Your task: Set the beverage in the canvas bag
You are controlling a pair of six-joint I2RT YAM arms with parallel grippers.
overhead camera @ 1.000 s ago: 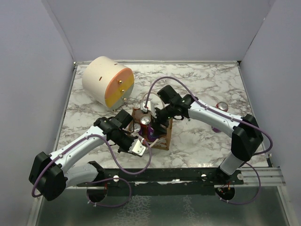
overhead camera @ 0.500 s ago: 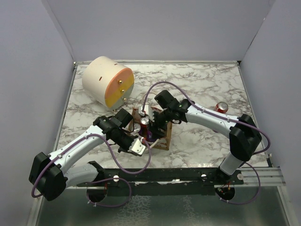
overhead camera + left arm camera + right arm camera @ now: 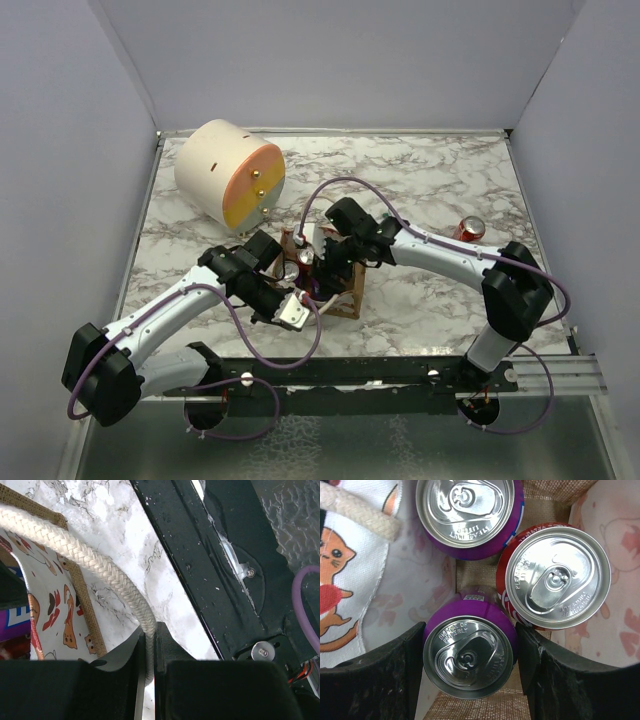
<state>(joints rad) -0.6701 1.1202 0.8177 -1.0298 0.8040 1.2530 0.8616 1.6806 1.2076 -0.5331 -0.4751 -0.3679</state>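
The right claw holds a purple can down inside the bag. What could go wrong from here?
1. The right claw grips the held can right beside the red can. When it opens, its finger may push that can, and when it lifts out it may tip one over.
2. The left claw only pinches the rope handle. If the rope slips, the soft bag may sag onto the right claw.

Three cans [image 3: 470, 657] crowd the canvas bag [image 3: 552, 489], seemingly full.
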